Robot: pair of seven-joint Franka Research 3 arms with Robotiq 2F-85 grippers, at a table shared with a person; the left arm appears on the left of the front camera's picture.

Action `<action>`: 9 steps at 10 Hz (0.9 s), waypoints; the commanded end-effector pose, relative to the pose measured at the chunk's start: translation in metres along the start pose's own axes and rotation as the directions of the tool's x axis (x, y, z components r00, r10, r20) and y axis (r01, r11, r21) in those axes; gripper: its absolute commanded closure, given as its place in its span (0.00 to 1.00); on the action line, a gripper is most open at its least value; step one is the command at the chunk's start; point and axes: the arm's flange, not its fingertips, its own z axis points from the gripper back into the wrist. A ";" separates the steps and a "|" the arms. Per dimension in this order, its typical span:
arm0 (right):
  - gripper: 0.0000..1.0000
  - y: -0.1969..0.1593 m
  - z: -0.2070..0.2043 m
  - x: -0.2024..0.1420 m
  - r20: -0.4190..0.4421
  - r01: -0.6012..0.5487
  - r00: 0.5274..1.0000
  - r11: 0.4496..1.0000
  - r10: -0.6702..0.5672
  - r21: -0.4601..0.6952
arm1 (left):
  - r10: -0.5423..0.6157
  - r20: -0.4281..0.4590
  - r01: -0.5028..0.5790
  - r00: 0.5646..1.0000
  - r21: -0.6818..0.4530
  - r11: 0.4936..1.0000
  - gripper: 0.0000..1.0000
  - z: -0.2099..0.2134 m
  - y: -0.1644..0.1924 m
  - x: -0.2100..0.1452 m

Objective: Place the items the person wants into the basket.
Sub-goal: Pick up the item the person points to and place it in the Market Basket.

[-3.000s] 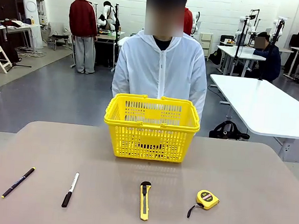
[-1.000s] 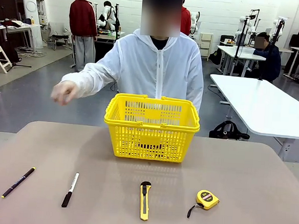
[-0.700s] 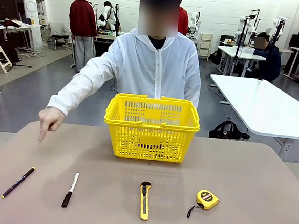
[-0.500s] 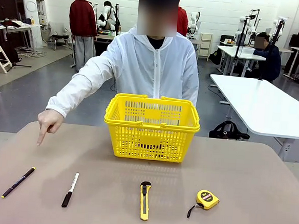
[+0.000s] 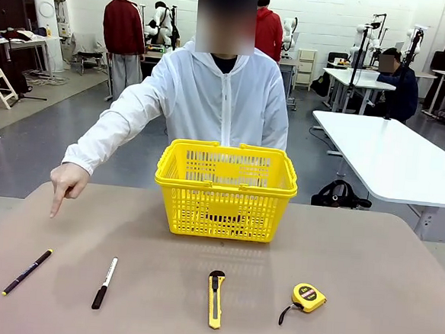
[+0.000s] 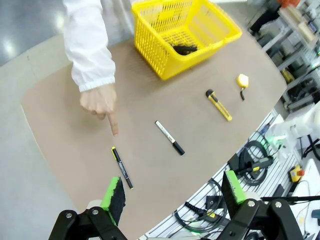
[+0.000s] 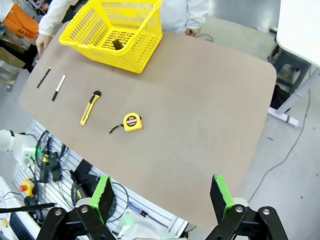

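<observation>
Nothing of the work looks done yet. The wanted items lie on the tabletop (image 5: 397,286) outside the yellow shopping basket (image 5: 226,184), which stands at the middle of the far edge in front of the person (image 5: 226,98). A small dark thing lies on the basket's floor; I cannot tell what it is. The person's hand (image 5: 67,181) hangs over the far left part, forefinger aimed down toward the black pen with the yellow end (image 5: 26,272), which lies by the near left corner. Along the near edge follow the white-and-black marker (image 5: 105,283), the yellow utility knife (image 5: 215,298) and, toward the right, the round yellow tape measure (image 5: 308,297). The robot's left hand (image 6: 173,192) hovers high above the pen's end of the tabletop, fingers spread wide, holding nothing. The robot's right hand (image 7: 162,195) is equally wide and empty, high off the right side. What is left, I judge, is to fetch the pen, put it in the basket, then do the same with whatever else is wanted.
</observation>
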 end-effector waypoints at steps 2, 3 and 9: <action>0.00 0.001 -0.003 -0.001 0.008 -0.008 1.000 1.000 0.008 0.022 | -0.013 -0.154 0.049 0.988 0.235 0.971 0.00 -0.101 -0.024 -0.016; 0.00 0.001 -0.003 -0.001 0.008 -0.008 1.000 1.000 0.008 0.022 | -0.018 -0.191 0.078 0.981 0.313 0.946 0.00 -0.131 -0.029 -0.023; 0.00 0.001 -0.003 -0.001 0.008 -0.008 1.000 1.000 0.008 0.022 | -0.071 -0.329 0.243 0.942 0.518 0.820 0.00 -0.231 -0.018 -0.069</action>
